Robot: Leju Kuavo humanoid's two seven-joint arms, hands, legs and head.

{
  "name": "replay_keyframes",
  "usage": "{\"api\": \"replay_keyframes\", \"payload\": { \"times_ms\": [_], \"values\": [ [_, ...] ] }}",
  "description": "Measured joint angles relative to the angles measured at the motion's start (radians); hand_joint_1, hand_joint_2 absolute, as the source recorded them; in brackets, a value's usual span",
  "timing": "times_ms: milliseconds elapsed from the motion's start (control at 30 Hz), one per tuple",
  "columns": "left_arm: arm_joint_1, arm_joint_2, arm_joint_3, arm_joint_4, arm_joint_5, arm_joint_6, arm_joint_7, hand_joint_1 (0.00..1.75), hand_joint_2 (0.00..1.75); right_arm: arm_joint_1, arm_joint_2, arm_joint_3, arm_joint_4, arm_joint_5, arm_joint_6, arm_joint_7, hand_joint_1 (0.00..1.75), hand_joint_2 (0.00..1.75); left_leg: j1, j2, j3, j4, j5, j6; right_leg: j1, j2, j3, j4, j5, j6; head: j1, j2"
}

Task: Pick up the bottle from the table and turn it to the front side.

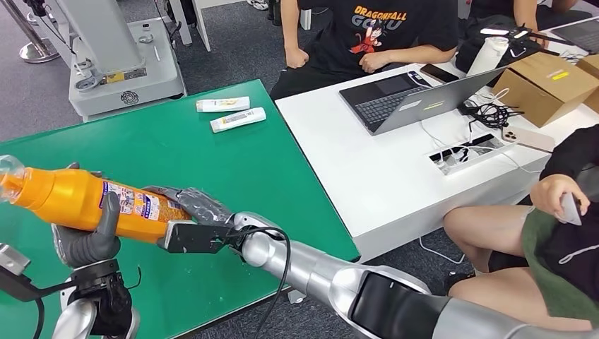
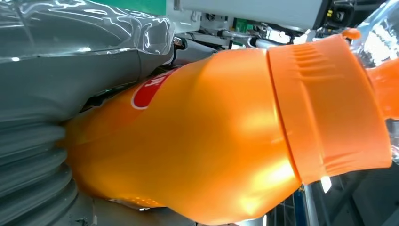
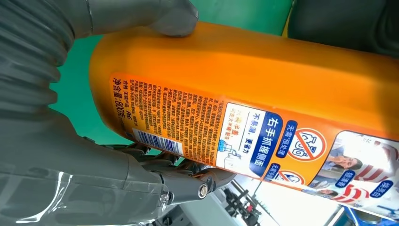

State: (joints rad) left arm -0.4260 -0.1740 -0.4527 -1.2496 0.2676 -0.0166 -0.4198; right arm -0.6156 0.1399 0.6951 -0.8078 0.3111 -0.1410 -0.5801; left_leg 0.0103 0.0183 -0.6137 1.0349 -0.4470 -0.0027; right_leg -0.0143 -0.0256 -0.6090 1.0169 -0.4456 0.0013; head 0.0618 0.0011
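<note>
- Right up close, the left hand (image 1: pixel 88 236) is wrapped around the middle of the orange bottle (image 1: pixel 85 201), thumb up over the front face, fingers closed around the body.
- The right hand (image 1: pixel 191 212) has the bottle's base end: the right wrist view shows the thumb (image 3: pixel 155 16) on one side and the dark fingers (image 3: pixel 188 181) under the other. Both hands are closed on it.
- The bottle lies on its side in the air above the green table (image 1: pixel 212 162), cap end (image 2: pixel 329 108) pointing to the robot's left, and the fine-print label (image 3: pixel 263 141) faces the right wrist camera.
- Handling call: a big rigid plastic bottle, glossy and likely slippery, probably hefty if full. The straight body is the safe place to hold; the tapering shoulder near the cap looks less secure.
- Further out on the green table, two small white tubes (image 1: pixel 229 113) lie well apart from the bottle, out of the way.
- Beyond that, a white table (image 1: pixel 367 169) carries a laptop (image 1: pixel 410 95), cables and cardboard boxes (image 1: pixel 547 85).
- People sit around that white table, near the right arm's side — something to watch if the elbow swings.
</note>
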Motion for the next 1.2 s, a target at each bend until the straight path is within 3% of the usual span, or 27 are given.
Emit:
{"api": "replay_keyframes", "payload": {
  "times_ms": [500,633,1200],
  "values": [
    [0.003,0.006,0.000,0.029,0.024,0.007,-0.019,1.75,1.75,-0.001,0.011,0.005,0.047,-0.002,-0.009,-0.016,1.75,1.75,0.000,0.000,0.000,0.000,0.000,0.000,0.000,0.000,0.000,0.000,0.000,0.000,0.000,0.000],
    [0.002,0.006,0.000,0.033,0.027,0.009,-0.023,1.75,1.75,-0.003,0.012,0.005,0.053,-0.007,-0.030,-0.016,0.00,1.75,0.000,0.000,0.000,0.000,0.000,0.000,0.000,0.000,0.000,0.000,0.000,0.000,0.000,0.000],
    [0.005,0.018,0.010,0.029,0.024,0.037,-0.029,1.75,1.75,0.064,-0.003,-0.070,-0.089,-0.069,-0.163,0.076,0.00,1.75,0.000,0.000,0.000,0.000,0.000,0.000,0.000,0.000,0.000,0.000,0.000,0.000,0.000,0.000]
  ]
}}
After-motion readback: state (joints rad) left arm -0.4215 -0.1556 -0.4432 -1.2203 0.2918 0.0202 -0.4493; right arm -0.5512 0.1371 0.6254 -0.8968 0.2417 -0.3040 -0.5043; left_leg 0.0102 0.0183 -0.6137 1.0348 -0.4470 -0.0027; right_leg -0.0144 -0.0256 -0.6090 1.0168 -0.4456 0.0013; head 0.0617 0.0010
